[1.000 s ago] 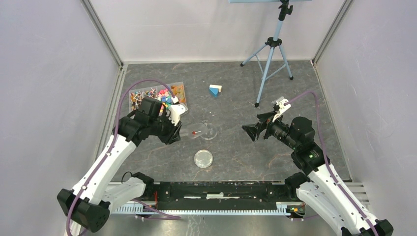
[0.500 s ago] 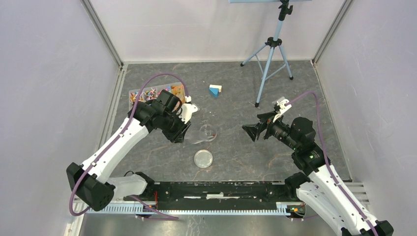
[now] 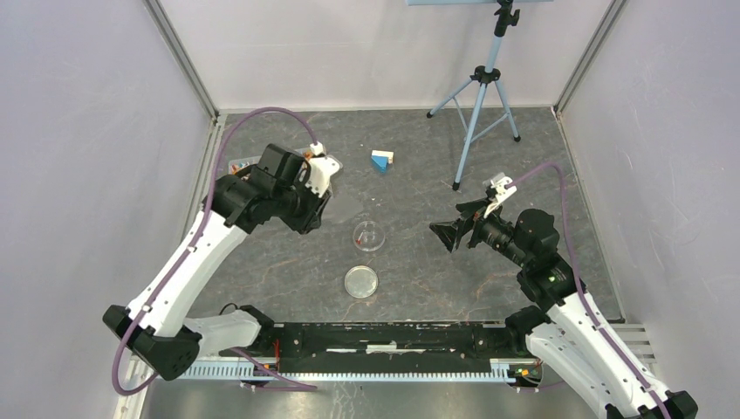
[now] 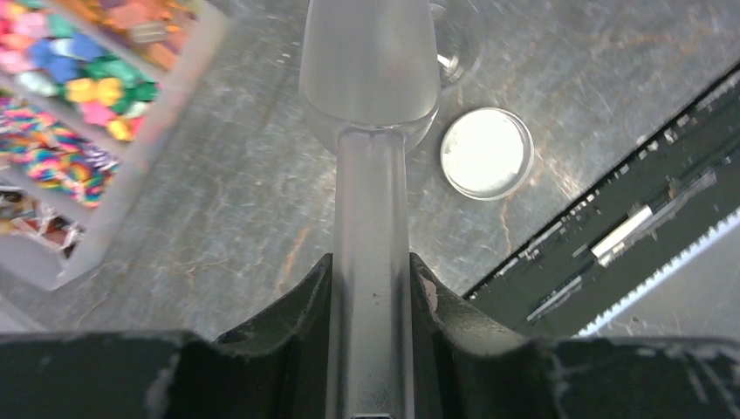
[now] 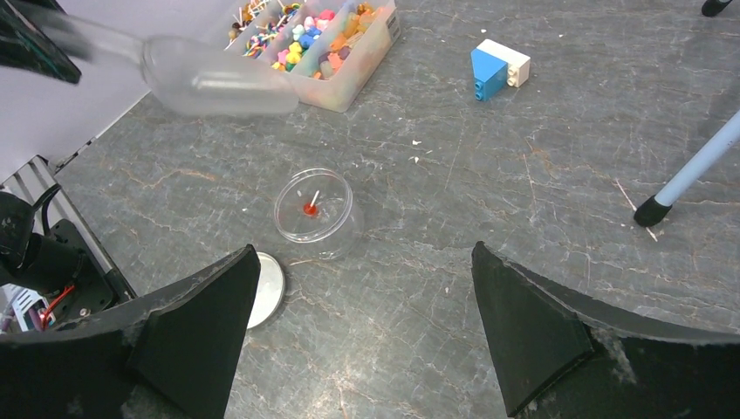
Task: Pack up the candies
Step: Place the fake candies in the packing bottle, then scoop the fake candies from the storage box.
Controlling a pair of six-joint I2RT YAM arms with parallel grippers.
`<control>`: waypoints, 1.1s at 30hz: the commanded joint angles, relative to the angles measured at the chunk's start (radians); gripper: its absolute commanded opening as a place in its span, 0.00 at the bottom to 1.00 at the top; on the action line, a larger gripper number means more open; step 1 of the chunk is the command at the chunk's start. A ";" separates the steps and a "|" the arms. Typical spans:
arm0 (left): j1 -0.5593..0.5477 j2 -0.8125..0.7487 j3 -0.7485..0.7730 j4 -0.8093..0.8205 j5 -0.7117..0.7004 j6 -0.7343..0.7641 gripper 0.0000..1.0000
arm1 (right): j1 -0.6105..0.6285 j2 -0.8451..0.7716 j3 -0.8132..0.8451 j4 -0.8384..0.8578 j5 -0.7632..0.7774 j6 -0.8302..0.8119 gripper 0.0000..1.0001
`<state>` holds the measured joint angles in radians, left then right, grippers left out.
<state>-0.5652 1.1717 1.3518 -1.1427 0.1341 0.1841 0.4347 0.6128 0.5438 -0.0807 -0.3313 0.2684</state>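
Note:
My left gripper (image 3: 307, 218) (image 4: 371, 262) is shut on the handle of a translucent plastic scoop (image 4: 369, 70) (image 5: 218, 77), which it holds above the table beside the candy tray. The candies (image 4: 83, 87) (image 5: 301, 39) are tiny multicoloured sweets lying in a clear divided tray (image 4: 174, 113) (image 5: 353, 74); in the top view my left arm mostly hides the tray (image 3: 237, 166). A clear round jar (image 3: 369, 235) (image 5: 336, 240) stands open with one red candy (image 5: 310, 208) inside. My right gripper (image 3: 443, 234) (image 5: 362, 253) is open and empty, right of the jar.
The jar's round lid (image 3: 361, 281) (image 4: 486, 153) (image 5: 262, 288) lies flat in front of the jar. A blue-and-white block (image 3: 380, 160) (image 5: 497, 68) sits behind it. A tripod (image 3: 478, 96) stands at the back right, one foot (image 5: 650, 211) near my right gripper.
My left arm carried the scoop with the red candy over the jar, then drew back left towards the tray. The red candy now lies in the jar. The right arm has not moved.

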 commanded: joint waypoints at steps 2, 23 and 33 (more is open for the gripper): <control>0.071 0.013 0.125 -0.043 -0.161 -0.135 0.02 | -0.002 -0.017 -0.019 0.051 -0.005 0.015 0.98; 0.540 0.220 0.220 -0.124 -0.404 -0.218 0.02 | -0.002 -0.036 -0.055 0.073 -0.027 0.009 0.98; 0.646 0.328 0.253 -0.094 -0.311 -0.216 0.02 | -0.002 -0.020 -0.062 0.097 -0.029 0.003 0.98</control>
<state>0.0540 1.4609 1.5471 -1.2621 -0.2035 0.0257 0.4347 0.5930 0.4808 -0.0509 -0.3439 0.2829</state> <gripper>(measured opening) 0.375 0.979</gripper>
